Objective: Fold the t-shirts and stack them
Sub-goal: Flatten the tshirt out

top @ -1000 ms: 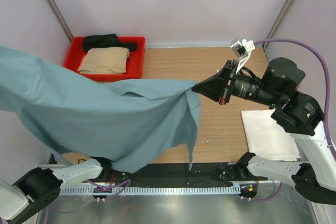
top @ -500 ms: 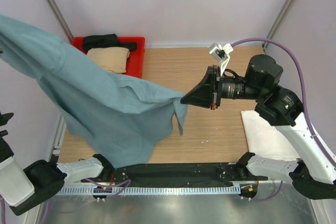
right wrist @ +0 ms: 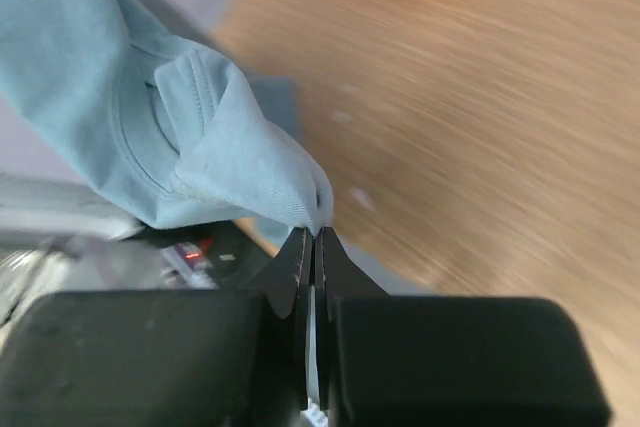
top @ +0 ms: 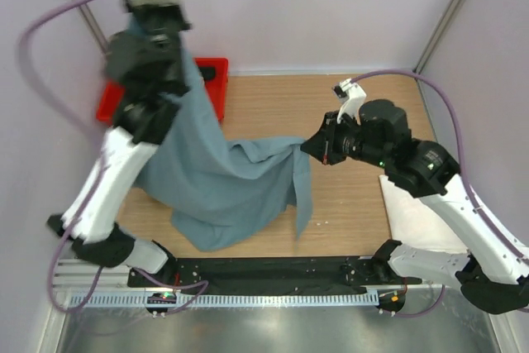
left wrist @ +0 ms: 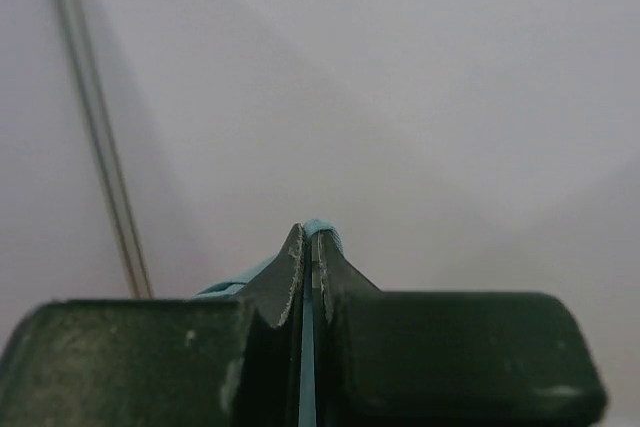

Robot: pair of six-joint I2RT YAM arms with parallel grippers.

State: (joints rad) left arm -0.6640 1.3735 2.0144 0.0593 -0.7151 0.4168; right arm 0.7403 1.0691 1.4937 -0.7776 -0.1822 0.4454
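Red tray [top: 218, 90], upper left of the top view: mostly hidden behind the left arm [top: 124, 163] and hanging cloth. Only its right end and a left corner show, with a scrap of the black t-shirt [top: 207, 73] at the rim. Rest of the contents not visible.

Teal t-shirt [top: 223, 179]: hangs between both arms, from high at upper left down to mid-frame, lower folds over the desk [top: 273, 105].
Left gripper [left wrist: 310, 239]: jaws pinched together on a teal edge.
Right gripper [top: 307, 145]: jaws clamped on a bunched teal fold.
White t-shirt [top: 413, 212]: folded on the desk at right, partly under the right arm.

Versus half a second ago: left gripper was higher and out to the left, now swung in over the tray. The tan t-shirt seen in the tray then is covered now. The teal cloth is less spread and hangs lower.
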